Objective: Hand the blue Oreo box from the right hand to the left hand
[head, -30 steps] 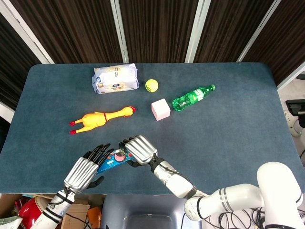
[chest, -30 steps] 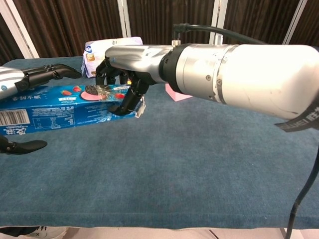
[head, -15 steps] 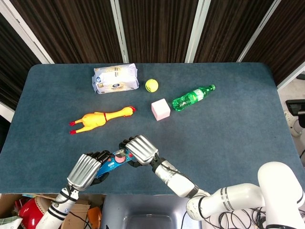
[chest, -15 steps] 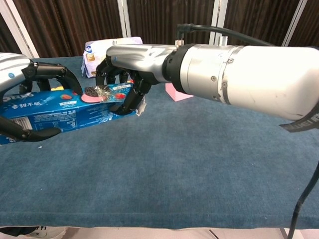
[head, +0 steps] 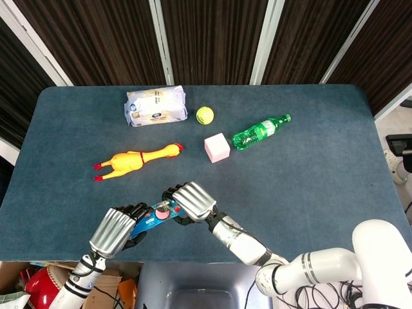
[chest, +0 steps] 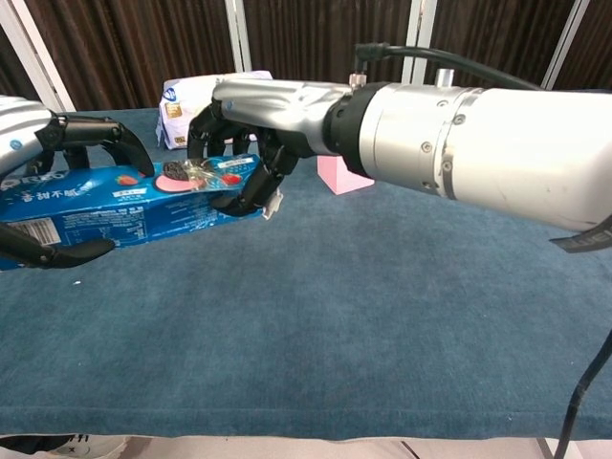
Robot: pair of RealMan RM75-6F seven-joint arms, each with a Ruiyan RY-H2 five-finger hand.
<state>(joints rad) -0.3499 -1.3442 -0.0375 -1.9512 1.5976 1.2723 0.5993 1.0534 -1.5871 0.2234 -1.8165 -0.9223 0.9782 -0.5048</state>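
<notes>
I am holding the blue Oreo box off the surface near its 6 o'clock edge, lying roughly level, with both robot hands on it at once. My right robot hand is clamping the box's end nearer the middle, fingers on the far side and thumb on the near side, while my left robot hand is wrapping the opposite end, fingers arching over the top face and the thumb pressing on the near side. In the head view the two hands are sitting just beside each other with the box bridging them. I judge this to be the handover itself: the receiving grasp looks closed, the giving grasp not yet released. The next move calls for me to confirm the left grip is firm, then open the right fingers and draw that hand away toward 3 o'clock without dragging the box. Further out, toward 12 o'clock, a rubber chicken, a pink cube, a green bottle, a yellow ball and a white packet are lying well apart from the exchange.
</notes>
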